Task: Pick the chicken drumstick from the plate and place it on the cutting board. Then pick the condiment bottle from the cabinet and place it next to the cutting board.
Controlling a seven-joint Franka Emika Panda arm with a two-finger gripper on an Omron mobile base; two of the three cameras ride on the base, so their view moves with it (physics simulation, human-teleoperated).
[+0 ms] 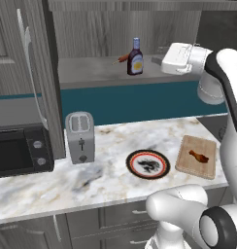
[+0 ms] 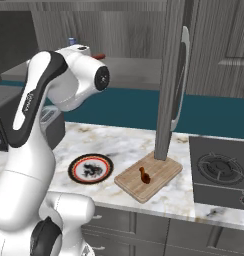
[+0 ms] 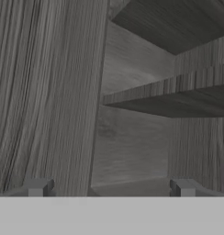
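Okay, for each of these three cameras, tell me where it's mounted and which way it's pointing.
Left base view: behind the arm's left, looking forward and down at the toaster, plate, cutting board with chicken drumstick, and condiment bottle in the cabinet; arm rises lower right.
Right base view: behind the arm's right, facing the same counter; arm rises lower left.
Hand view: on the hand, looking along the open gripper into the cabinet's grey wood-grain walls.
Both base views share plate, board, drumstick.

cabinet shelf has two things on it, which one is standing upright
The condiment bottle: dark, with a narrow neck, a blue-grey cap and an orange-white label, standing on its base. The thin red stick beside it lies flat on the cabinet shelf.
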